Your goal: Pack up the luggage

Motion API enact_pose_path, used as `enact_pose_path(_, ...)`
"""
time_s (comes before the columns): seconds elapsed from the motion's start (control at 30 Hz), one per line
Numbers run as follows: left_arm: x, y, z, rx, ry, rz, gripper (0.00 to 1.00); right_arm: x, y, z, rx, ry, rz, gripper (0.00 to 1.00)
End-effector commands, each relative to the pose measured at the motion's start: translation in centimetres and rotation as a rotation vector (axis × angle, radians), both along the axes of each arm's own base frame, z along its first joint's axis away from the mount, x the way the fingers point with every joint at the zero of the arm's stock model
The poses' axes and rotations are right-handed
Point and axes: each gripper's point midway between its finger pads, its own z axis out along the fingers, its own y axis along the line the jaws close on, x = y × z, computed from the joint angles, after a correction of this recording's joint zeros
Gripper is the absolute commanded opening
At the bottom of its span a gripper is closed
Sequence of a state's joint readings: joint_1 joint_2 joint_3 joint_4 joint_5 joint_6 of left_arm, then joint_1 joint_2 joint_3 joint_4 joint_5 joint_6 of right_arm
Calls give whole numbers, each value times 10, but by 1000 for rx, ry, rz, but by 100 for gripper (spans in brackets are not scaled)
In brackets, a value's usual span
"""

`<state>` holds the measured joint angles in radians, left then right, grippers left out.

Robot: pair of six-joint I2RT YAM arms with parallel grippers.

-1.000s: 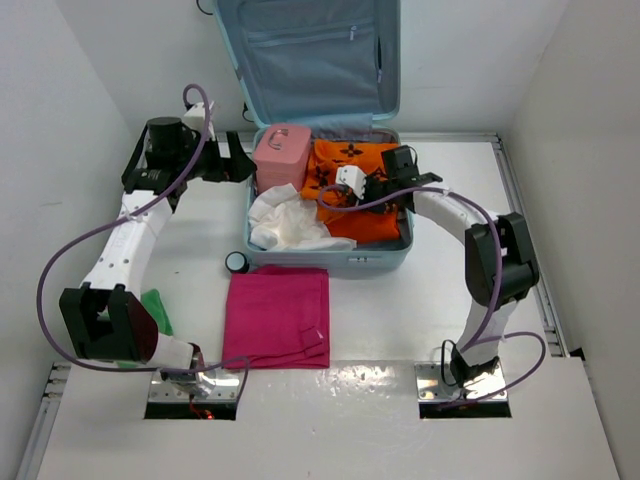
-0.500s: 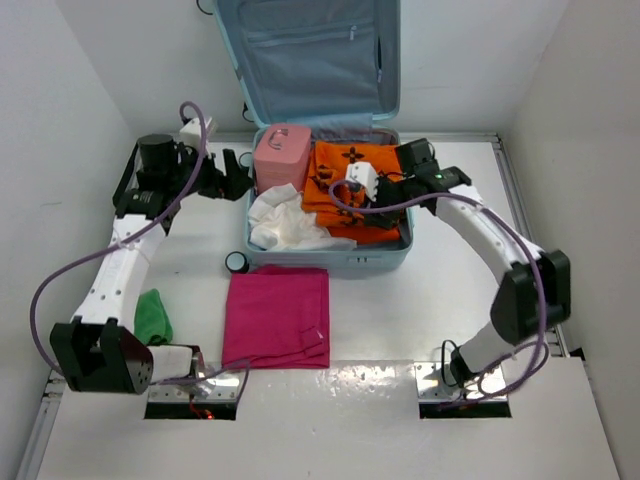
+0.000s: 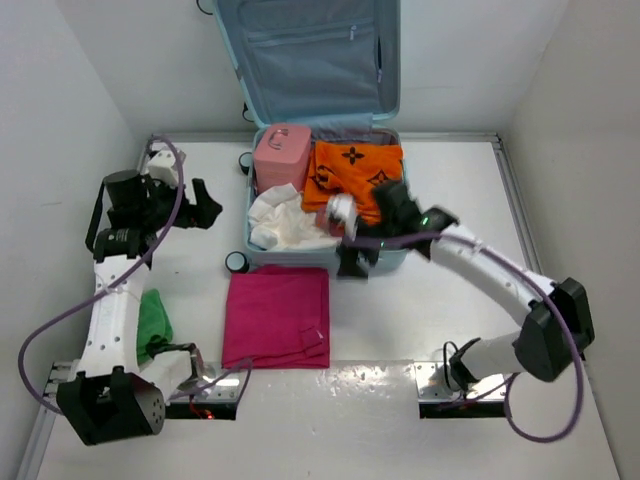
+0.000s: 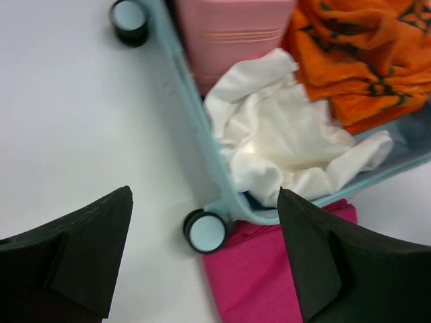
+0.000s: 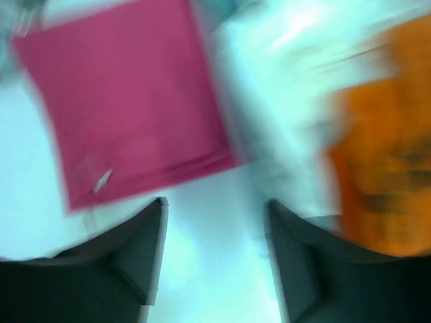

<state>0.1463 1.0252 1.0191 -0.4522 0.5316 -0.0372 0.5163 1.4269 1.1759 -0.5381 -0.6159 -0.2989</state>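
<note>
The luggage [image 3: 295, 257] lies open, pale aqua, with its lid standing up at the back. Inside are a pink vanity case [image 3: 281, 150], an orange patterned towel [image 3: 355, 170] and a crumpled white cloth [image 3: 290, 222]. A magenta towel [image 3: 278, 315] lies flat on the table in front of it. My right gripper [image 3: 354, 260] hovers open and empty over the luggage's front wall; its wrist view is blurred, showing the magenta towel [image 5: 128, 101] and orange towel [image 5: 384, 161]. My left gripper [image 3: 207, 205] is open and empty, left of the luggage, above a black wheel [image 4: 205, 232].
A green cloth [image 3: 152, 320] lies at the left, near the left arm's base. White walls close in the table on both sides and behind the luggage lid. A second wheel [image 4: 129, 20] sticks out at the luggage's far left corner.
My right gripper has opened and swung from over the orange towel to the luggage's front edge. My left arm has drawn back leftward, away from the pink case.
</note>
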Motion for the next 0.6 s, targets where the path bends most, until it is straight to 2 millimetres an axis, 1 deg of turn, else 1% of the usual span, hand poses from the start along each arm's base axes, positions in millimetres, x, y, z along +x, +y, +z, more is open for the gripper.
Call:
enact_pose_path(0.0,-7,30,-15,-1,63,119,89,-73,17,-39,-105,-37,172,71)
enact_pose_path(0.03,-7,43,-15,-16,68,168,89,-87,33,-40,-96,-85,233,92)
enact_pose_path(0.07,-7,47,-15,-22,67,178,89,-97,39,-58,-153,-131,270,100)
enact_pose_path(0.1,-6,51,-19,-44,86,191,89,-99,46,-61,-163,-163,290,100)
enact_pose_path(0.13,-5,59,-17,-64,90,220,89,-109,53,-68,-198,-208,336,100)
enact_pose_path(0.17,-3,61,-23,-84,111,212,89,-116,63,-80,-227,-211,377,100)
enact_pose_path(0.2,-1,64,-20,-98,111,218,89,-118,66,-84,-241,-202,364,99)
enact_pose_path(0.23,-2,71,-20,-105,108,238,89,-113,70,-87,-258,-181,320,97)
enact_pose_path(0.27,-2,73,-15,-112,97,235,89,-108,69,-90,-274,-90,223,96)
enact_pose_path(0.3,-2,78,-15,-112,96,249,89,-107,73,-84,-247,9,133,95)
enact_pose_path(0.33,-5,78,-9,-113,77,248,89,-107,69,-89,-252,77,73,95)
enact_pose_path(0.37,-9,82,-12,-114,78,266,91,-109,66,-91,-244,159,11,95)
enact_pose_path(0.4,-10,78,-6,-119,55,243,91,-108,53,-99,-216,342,-147,95)
enact_pose_path(0.43,-15,78,-6,-123,47,245,91,-110,47,-103,-203,401,-196,95)
enact_pose_path(0.47,-19,71,-11,-130,51,212,91,-104,44,-103,-164,467,-288,94)
enact_pose_path(0.5,-25,66,-13,-128,39,179,89,-108,30,-113,-158,535,-379,94)
enact_pose_path(0.53,-26,66,-11,-124,29,178,89,-105,23,-116,-158,566,-432,94)
enact_pose_path(0.57,-30,60,-19,-110,28,139,87,-108,16,-121,-158,627,-502,94)
